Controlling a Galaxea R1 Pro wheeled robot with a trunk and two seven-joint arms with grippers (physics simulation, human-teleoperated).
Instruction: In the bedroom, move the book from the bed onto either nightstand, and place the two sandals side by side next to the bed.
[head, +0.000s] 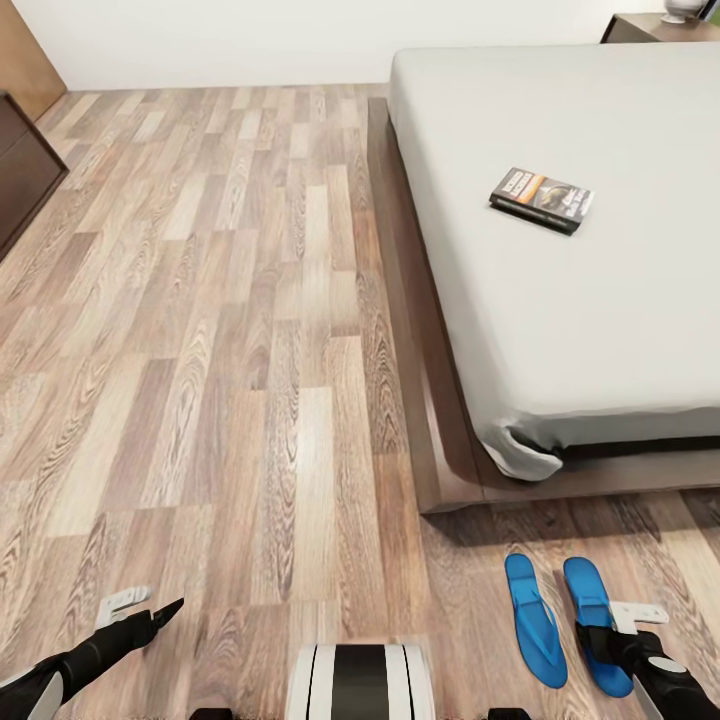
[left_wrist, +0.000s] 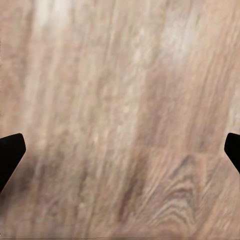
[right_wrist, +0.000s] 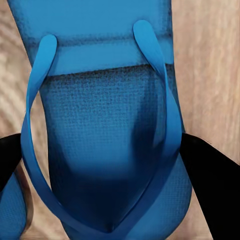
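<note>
right claw (head: 622, 628) low over right sandal (head: 594, 620), fingers wide, one either side of sole in right wrist view; sandal (right_wrist: 107, 125) between them, gripped. judged step: final placement or release of this sandal. left sandal (head: 534, 620) just beside it on floor (head: 250, 350), parallel, near foot corner of bed (head: 430, 440). keep pair aligned, toes level; lift claw straight up, avoid snagging strap (right_wrist: 165, 100). left claw (head: 150, 615) wide, empty, over bare floor. book (head: 541, 199) on mattress, not yet moved.

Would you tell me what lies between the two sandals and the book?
In the head view, bare floor, the bed frame's corner, then plain mattress separate the sandals from the book.
</note>
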